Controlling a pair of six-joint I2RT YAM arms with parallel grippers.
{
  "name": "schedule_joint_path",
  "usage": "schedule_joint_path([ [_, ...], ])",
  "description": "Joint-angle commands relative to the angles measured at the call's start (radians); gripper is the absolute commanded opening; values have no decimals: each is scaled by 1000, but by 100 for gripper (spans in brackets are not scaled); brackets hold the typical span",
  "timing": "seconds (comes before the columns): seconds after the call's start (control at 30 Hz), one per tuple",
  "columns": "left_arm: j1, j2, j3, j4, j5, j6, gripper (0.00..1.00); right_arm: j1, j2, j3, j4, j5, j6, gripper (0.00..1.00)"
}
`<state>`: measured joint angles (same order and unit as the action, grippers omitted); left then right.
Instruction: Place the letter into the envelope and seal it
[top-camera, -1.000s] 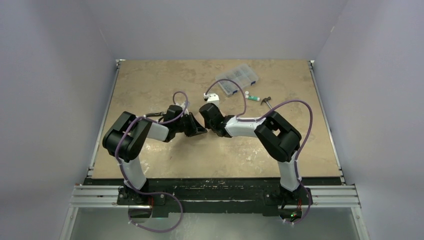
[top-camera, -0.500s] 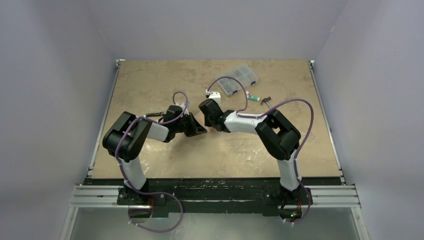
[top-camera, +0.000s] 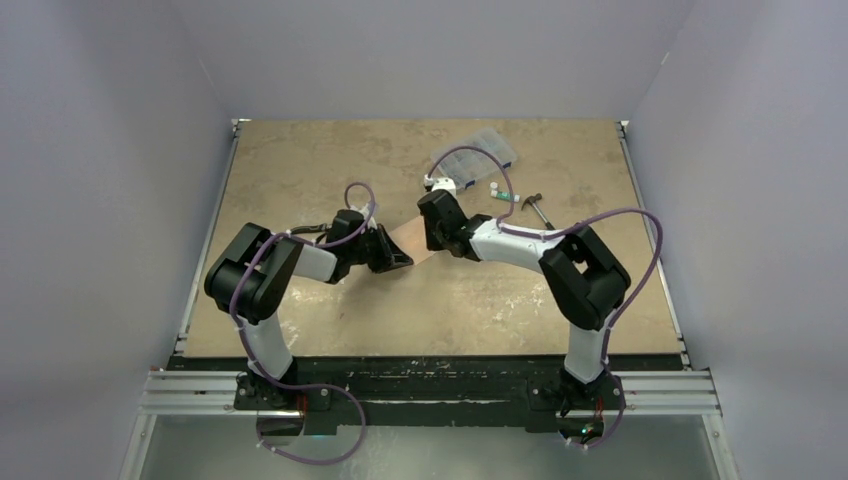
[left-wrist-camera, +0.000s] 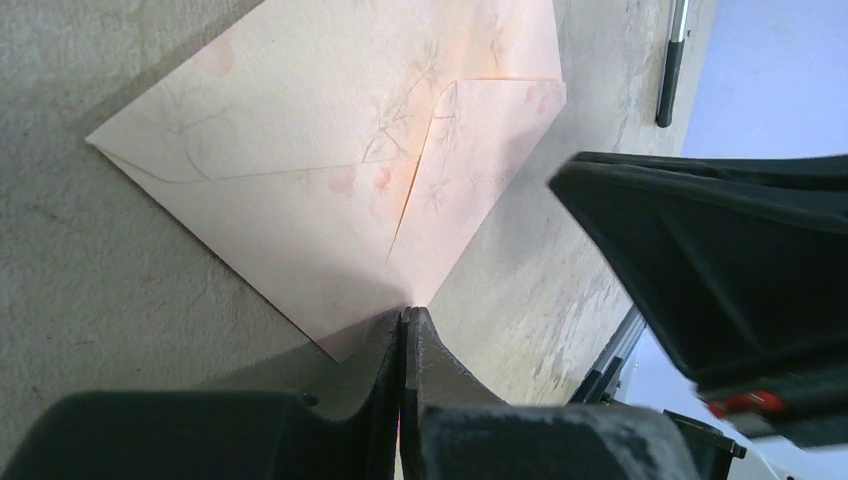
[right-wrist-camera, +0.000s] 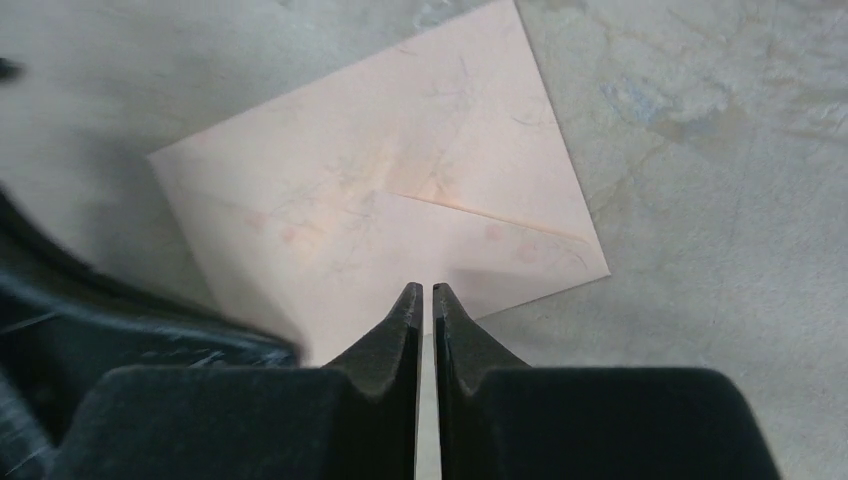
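Observation:
The salmon-tan envelope (top-camera: 410, 240) lies flat on the table between the two arms, its pointed flap folded down on the body (left-wrist-camera: 330, 150) (right-wrist-camera: 400, 200). The letter is out of view. My left gripper (top-camera: 402, 260) (left-wrist-camera: 405, 315) is shut, its tips resting at the envelope's edge close to one corner. My right gripper (top-camera: 432, 243) (right-wrist-camera: 427, 290) hovers by an edge that runs from that same corner, its fingers drawn together to a thin slit with nothing between them.
A clear plastic organiser box (top-camera: 480, 152) stands at the back right. A small green-and-white tube (top-camera: 505, 195) and a little hammer-like tool (top-camera: 535, 205) lie beside it. The right arm's black body (left-wrist-camera: 720, 250) looms close in the left wrist view.
The right gripper has pulled back and to the right, uncovering the envelope, and its jaws have closed to a slit. The left arm has not moved.

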<state>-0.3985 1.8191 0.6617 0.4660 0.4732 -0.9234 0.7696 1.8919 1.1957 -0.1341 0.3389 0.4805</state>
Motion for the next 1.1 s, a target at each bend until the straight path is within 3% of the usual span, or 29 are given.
schedule_joint_path([
  [0.0,13,46,-26,-201,-96,78,0,8,-74,-15,83,-139,-82,10],
  [0.17,14,48,-21,-207,-94,83,0,10,-20,9,95,-213,-87,13],
  [0.47,13,47,-23,-215,-92,90,0,13,69,46,71,-190,-80,14],
  [0.87,13,29,-39,-221,-101,98,0,13,226,199,-144,29,0,14],
  [1.07,13,29,-43,-215,-105,94,0,12,253,204,-145,66,-10,14],
])
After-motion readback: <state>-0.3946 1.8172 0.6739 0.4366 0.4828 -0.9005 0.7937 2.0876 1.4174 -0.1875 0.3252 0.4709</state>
